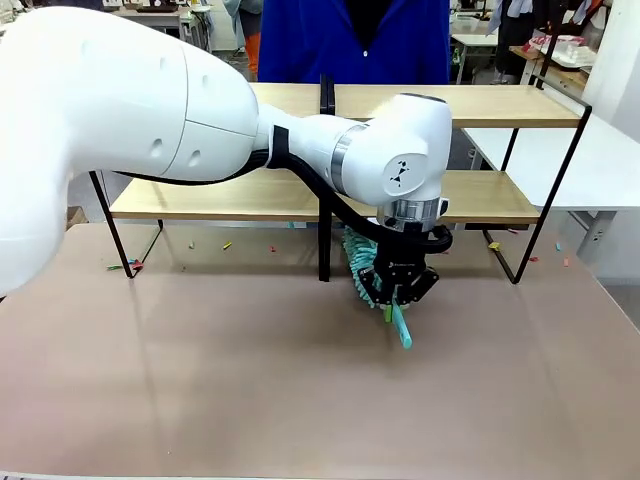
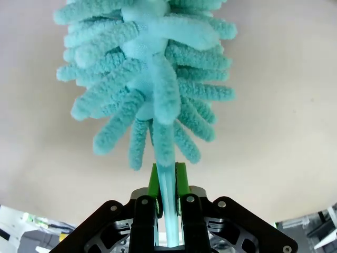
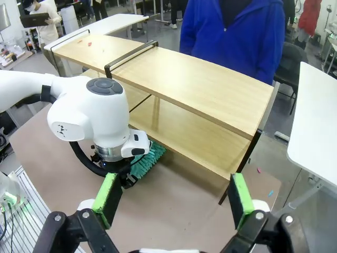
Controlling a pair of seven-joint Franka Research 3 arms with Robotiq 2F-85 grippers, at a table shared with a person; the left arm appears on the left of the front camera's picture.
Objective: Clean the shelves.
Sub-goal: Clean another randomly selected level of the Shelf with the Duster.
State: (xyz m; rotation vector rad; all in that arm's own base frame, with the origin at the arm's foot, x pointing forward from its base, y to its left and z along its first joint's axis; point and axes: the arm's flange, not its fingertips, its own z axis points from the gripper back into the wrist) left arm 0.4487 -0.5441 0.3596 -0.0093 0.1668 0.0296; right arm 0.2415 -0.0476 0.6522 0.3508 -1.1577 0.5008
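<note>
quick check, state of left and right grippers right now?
left gripper: closed on the handle of the teal duster.
right gripper: open, holding nothing.

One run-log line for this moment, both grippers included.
left gripper: shut on handle of fluffy teal chenille duster | duster head: low, by lower board's front edge of light-wood two-tier shelves | right gripper: open, empty

Shelves [image 1: 500,105]: two long light-wood boards, thin black frame, black centre post. Upright, level, along the tabletop's [image 1: 200,380] far edge.
</note>
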